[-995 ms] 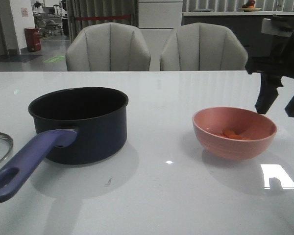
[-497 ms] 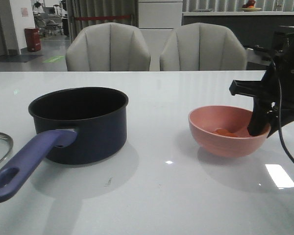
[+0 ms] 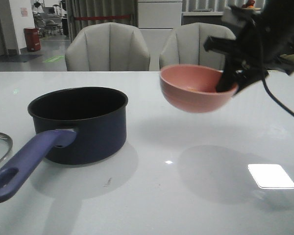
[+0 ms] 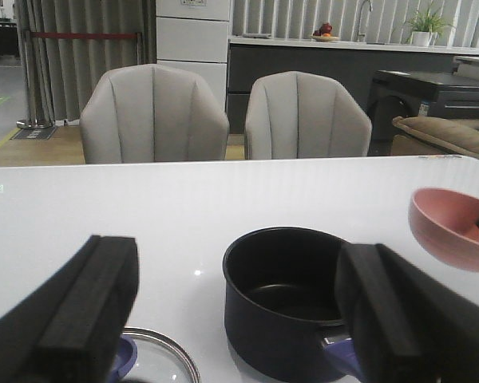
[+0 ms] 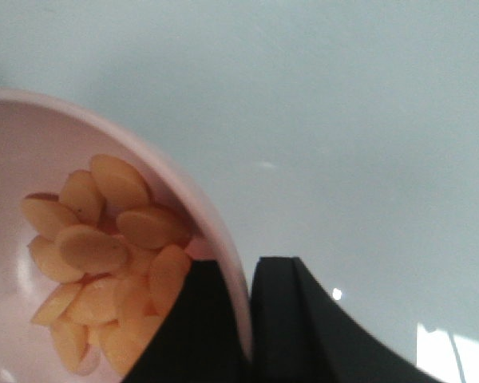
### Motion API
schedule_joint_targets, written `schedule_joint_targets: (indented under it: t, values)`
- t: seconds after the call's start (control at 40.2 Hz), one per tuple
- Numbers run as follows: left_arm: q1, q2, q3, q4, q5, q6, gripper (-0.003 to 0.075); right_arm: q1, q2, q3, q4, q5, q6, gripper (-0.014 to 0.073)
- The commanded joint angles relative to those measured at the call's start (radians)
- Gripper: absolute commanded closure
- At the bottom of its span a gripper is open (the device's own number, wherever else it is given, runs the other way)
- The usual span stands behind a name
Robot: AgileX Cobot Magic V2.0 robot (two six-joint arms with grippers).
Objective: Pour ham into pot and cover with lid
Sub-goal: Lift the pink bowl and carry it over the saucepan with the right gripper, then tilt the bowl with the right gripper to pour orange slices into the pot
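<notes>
A: Ham — where is it seen?
B: Piled in the pink bowl, which is held off the surface, above and to the right of the pot. Bowl's rim is pinched by the right claw, one finger inside, one outside.
A: Pot & lid?
B: Pot is set upright on the surface, nothing seen inside, handle pointed toward the camera. Lid is laid flat just beside it, on the robot's left.
A: Left claw?
B: Left claw is spread wide w/ nothing gripped, held over the lid & pot.
</notes>
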Motion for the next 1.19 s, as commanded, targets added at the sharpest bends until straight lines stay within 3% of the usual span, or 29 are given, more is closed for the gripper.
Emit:
schedule_joint_targets:
  t: [0.0,0.174,0.448,0.796,0.97,1.169]
  values:
    - [-0.008,0.020,-0.027,-0.001,-0.076,0.000,0.0169,0.080,-0.072,-0.120,0.042,-0.019,-0.019,0.0461]
    - [-0.008,0.020,-0.027,-0.001,-0.076,0.000,0.0169,0.247,-0.058,-0.222,-0.028,-0.124,-0.019,0.0461]
    - [-0.008,0.020,-0.027,-0.001,-0.087,0.000,0.0169,0.419,-0.036,-0.182,-0.291,-0.559,-0.019,0.0461]
    - [-0.008,0.020,-0.027,-0.001,-0.087,0.000,0.0169,0.443,0.001,0.138,-0.310,-1.449,-0.049,0.0461]
    - [-0.008,0.020,-0.027,-0.001,-0.087,0.000,0.0169,0.443,0.067,0.209,-0.359,-1.729,-0.126,0.0461]
    - [-0.008,0.020,-0.027,-0.001,-0.087,0.000,0.0169,0.444,0.127,0.231,-0.503,-2.001,-0.341,0.0461]
